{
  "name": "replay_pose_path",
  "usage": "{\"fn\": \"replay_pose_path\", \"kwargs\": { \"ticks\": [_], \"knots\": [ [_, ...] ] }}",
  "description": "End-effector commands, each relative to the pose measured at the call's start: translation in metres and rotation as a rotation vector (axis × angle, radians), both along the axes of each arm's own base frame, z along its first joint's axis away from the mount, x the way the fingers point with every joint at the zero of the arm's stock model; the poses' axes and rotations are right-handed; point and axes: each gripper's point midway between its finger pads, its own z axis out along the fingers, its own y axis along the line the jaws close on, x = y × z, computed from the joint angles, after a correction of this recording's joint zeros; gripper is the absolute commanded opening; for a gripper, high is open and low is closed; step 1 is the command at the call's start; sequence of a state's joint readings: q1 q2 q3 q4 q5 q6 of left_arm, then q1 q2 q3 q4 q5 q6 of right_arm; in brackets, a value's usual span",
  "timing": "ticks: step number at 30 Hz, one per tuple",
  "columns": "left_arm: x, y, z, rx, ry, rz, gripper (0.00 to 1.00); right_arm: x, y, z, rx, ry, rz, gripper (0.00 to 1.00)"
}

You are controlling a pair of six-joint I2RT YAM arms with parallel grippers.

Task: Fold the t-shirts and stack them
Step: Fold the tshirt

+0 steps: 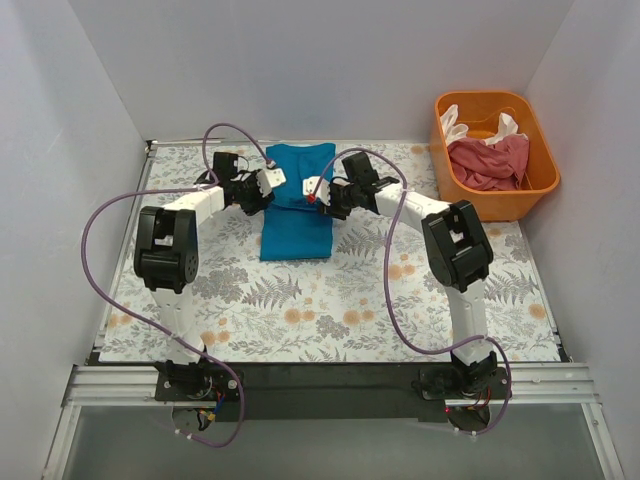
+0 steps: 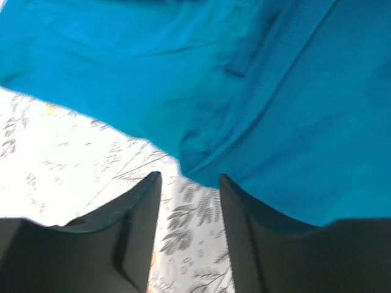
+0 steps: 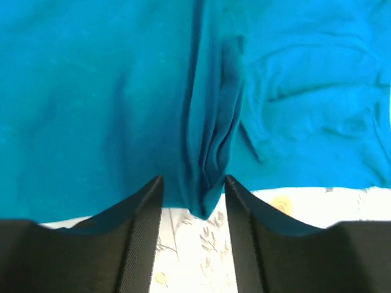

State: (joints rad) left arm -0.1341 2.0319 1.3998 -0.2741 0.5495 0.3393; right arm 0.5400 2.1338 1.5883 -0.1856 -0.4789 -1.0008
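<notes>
T-shirt (image 3: 208,152) fold between right end effector (image 3: 194,184) jaws

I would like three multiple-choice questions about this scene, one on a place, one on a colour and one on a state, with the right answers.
1. Where does the pink-red t-shirt lie?
A) hanging on the right arm
B) in the orange tub
C) under the left arm's base

2. What colour is the folded t-shirt on the table?
A) teal-blue
B) cream-white
C) black

3. How do the jaws of the left gripper stand?
A) shut on cloth
B) apart, with nothing between them
C) out of view

Answers:
1 B: its red cloth sits inside the tub.
2 A: every view shows teal cloth.
3 B: the left wrist view shows bare table between the fingers.
</notes>
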Motion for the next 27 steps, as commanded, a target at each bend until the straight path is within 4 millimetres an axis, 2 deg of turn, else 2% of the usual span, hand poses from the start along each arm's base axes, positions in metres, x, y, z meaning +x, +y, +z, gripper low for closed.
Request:
{"fn": "replay_pose_path", "kwargs": {
  "ticks": [1, 3, 4, 5, 6, 7, 9, 10, 11, 13, 14, 16, 17, 19, 21, 27],
  "knots": [
    [0.025, 0.014, 0.047, -0.037, -0.090, 0.109, 0.44, 0.024, -0.002, 0.049, 0.064, -0.077, -0.055, 0.53],
    [0.020, 0.024, 0.053, -0.055, -0.084, 0.139, 0.45, 0.021, -0.007, 0.065, 0.074, -0.091, -0.068, 0.53],
    [0.015, 0.026, 0.068, -0.070, -0.100, 0.146, 0.45, 0.016, -0.009, 0.070, 0.080, -0.090, -0.064, 0.52],
    [0.008, 0.026, 0.071, -0.088, -0.088, 0.146, 0.45, 0.009, -0.010, 0.072, 0.088, -0.078, -0.054, 0.52],
    [-0.002, 0.028, 0.070, -0.095, -0.073, 0.143, 0.45, 0.000, -0.013, 0.086, 0.103, -0.079, -0.047, 0.51],
    [-0.017, 0.028, 0.062, -0.094, -0.045, 0.136, 0.45, -0.012, -0.015, 0.079, 0.099, -0.044, -0.038, 0.48],
    [-0.039, 0.023, 0.073, -0.119, -0.044, 0.108, 0.45, -0.028, -0.016, 0.087, 0.129, -0.001, -0.033, 0.44],
    [-0.055, 0.021, 0.063, -0.130, -0.001, 0.106, 0.45, -0.040, -0.015, 0.081, 0.119, 0.041, -0.027, 0.38],
    [-0.067, 0.018, 0.070, -0.147, 0.012, 0.098, 0.45, -0.051, -0.014, 0.078, 0.125, 0.076, -0.011, 0.36],
    [-0.090, 0.010, 0.065, -0.174, 0.070, 0.057, 0.44, -0.071, -0.010, 0.079, 0.130, 0.117, 0.013, 0.36],
    [-0.103, 0.008, 0.062, -0.177, 0.085, 0.046, 0.45, -0.084, -0.010, 0.067, 0.116, 0.150, 0.027, 0.35],
    [-0.119, 0.001, 0.054, -0.167, 0.097, 0.000, 0.45, -0.104, -0.003, 0.064, 0.106, 0.153, 0.071, 0.36],
    [-0.131, -0.002, 0.043, -0.160, 0.123, -0.014, 0.45, -0.115, -0.003, 0.053, 0.089, 0.177, 0.084, 0.36],
    [-0.141, -0.008, 0.039, -0.149, 0.122, -0.049, 0.45, -0.130, 0.005, 0.042, 0.067, 0.195, 0.115, 0.36],
    [-0.153, -0.014, 0.028, -0.133, 0.144, -0.074, 0.45, -0.136, 0.010, 0.024, 0.035, 0.202, 0.121, 0.37],
    [-0.161, -0.019, -0.004, -0.084, 0.176, -0.084, 0.47, -0.130, 0.013, -0.014, -0.020, 0.203, 0.093, 0.46]
  ]
}}
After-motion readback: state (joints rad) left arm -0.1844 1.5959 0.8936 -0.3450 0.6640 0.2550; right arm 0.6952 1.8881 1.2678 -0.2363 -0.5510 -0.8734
